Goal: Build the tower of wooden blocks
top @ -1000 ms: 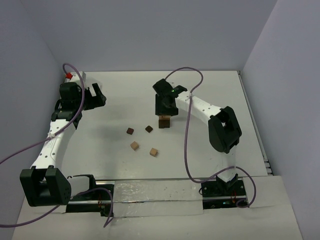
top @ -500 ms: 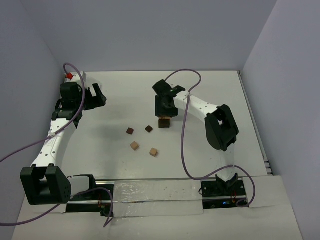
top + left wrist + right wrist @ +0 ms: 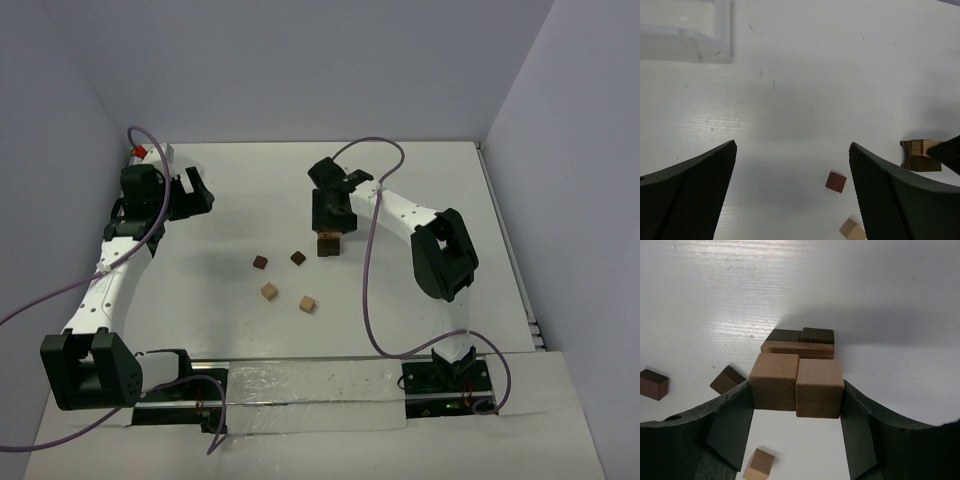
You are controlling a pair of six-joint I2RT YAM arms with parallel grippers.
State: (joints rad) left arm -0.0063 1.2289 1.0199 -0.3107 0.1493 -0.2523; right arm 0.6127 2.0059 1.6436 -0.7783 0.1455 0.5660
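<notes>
My right gripper (image 3: 797, 405) is shut on two light tan wood blocks (image 3: 796, 384) held side by side between its fingers. They sit just above and in front of the tower (image 3: 798, 342), which shows a tan layer and two dark cubes. In the top view the right gripper (image 3: 330, 218) hangs over the tower (image 3: 327, 246). Loose wood blocks lie to its left: two dark brown (image 3: 260, 262) (image 3: 298, 257) and two tan (image 3: 268, 290) (image 3: 307, 303). My left gripper (image 3: 196, 194) is open and empty, far left of them.
A clear plastic container (image 3: 690, 31) lies at the top left of the left wrist view. That view also shows a reddish-brown cube (image 3: 835, 181), a tan cube (image 3: 852, 230) and the tower (image 3: 919, 155). Grey walls enclose the table on three sides.
The right arm's elbow and wrist have shifted slightly while the gripper stays over the tower. The left arm and the loose blocks have not moved.
</notes>
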